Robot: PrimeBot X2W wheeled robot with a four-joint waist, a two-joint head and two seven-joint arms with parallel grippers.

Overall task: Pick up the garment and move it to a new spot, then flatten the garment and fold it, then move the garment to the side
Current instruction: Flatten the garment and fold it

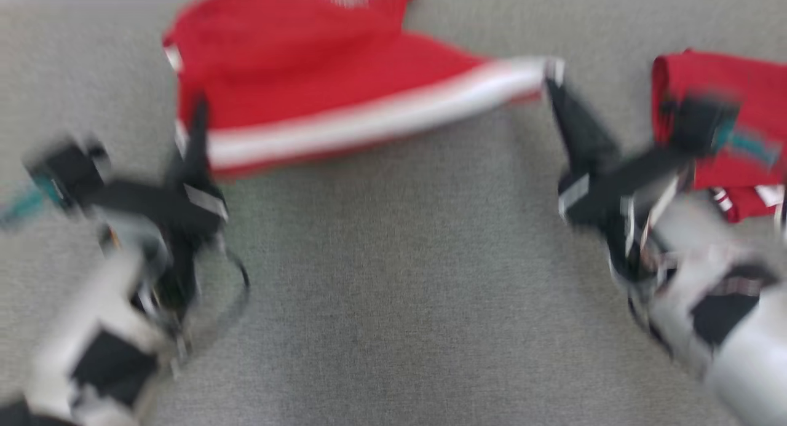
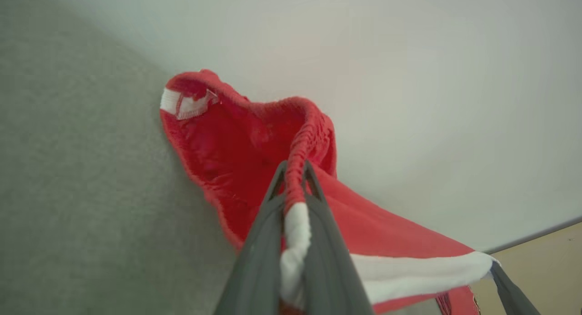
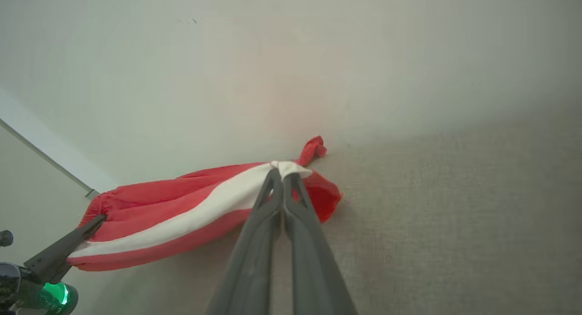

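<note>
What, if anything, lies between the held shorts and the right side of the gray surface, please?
A second red garment lies there, just beyond the right hand, which pinches the white-striped end of the shorts. The left hand grips the other end.

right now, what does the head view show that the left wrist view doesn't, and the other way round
Head view shows more of a second red garment lying at the right. Left wrist view adds the gathered waistband pinched in the left gripper, and a white patch on its far rim. Both show the striped garment, red with a white band, held between the left and the right gripper.
</note>
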